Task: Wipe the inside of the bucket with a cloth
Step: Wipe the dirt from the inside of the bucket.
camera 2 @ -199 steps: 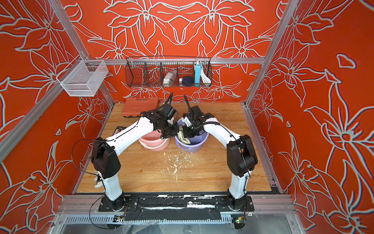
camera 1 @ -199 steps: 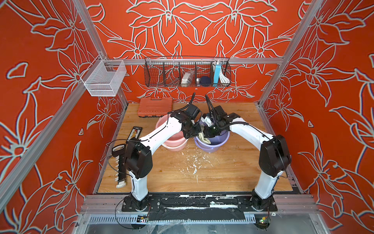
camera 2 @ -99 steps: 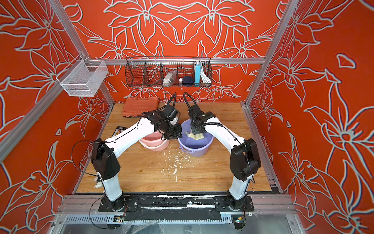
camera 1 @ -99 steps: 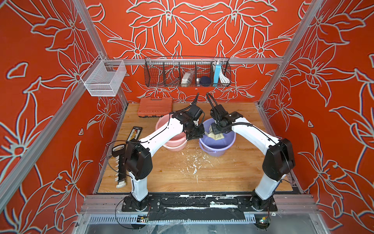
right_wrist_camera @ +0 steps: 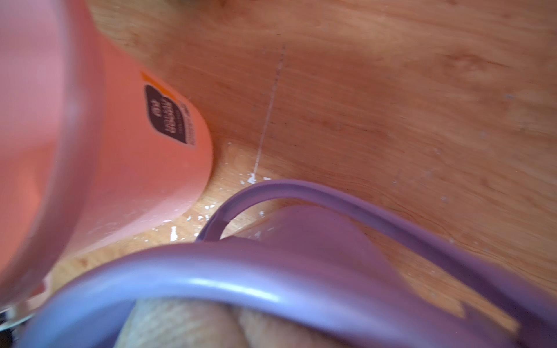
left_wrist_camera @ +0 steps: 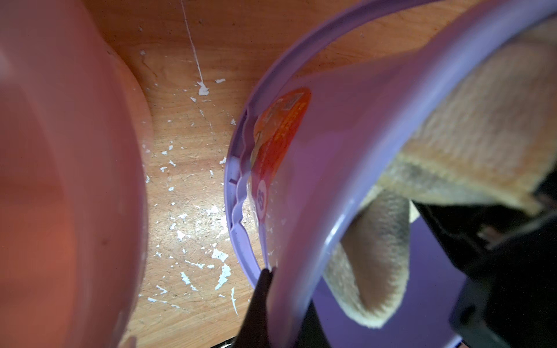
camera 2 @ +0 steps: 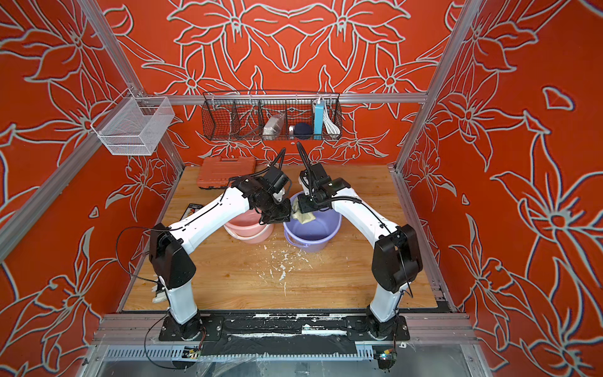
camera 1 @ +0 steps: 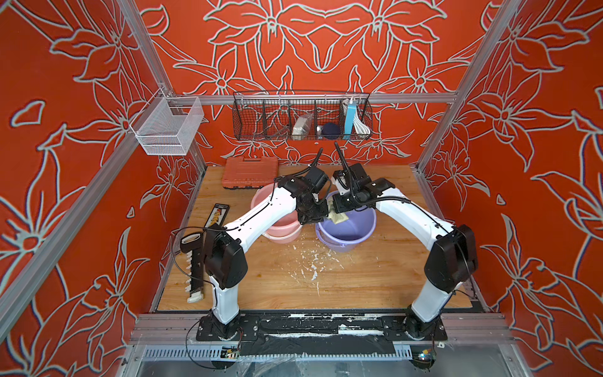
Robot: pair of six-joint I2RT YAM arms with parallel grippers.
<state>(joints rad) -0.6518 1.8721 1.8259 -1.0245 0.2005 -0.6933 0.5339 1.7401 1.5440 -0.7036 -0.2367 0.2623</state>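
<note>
A smooth, round pink plastic bucket (camera 1: 282,233) stands just left of the glossy purple bucket (camera 1: 349,243). The left gripper (camera 1: 319,216) pinches the purple bucket's left rim, jaws pressed together on it. The nubbly, stained beige cloth (camera 1: 338,218) hangs just inside that rim, clamped by the right gripper (camera 1: 341,209). White flecks (camera 1: 313,264) litter the wooden table (camera 1: 277,284) in front of the purple bucket.

Behind the left gripper (camera 1: 318,218) and right gripper (camera 1: 339,211) we see black wrist blocks (camera 1: 310,186) with hooped black cables (camera 1: 318,156), then white tubular links (camera 1: 264,215), bulky black joint housings (camera 1: 225,261) and flat black base plates (camera 1: 225,326).
</note>
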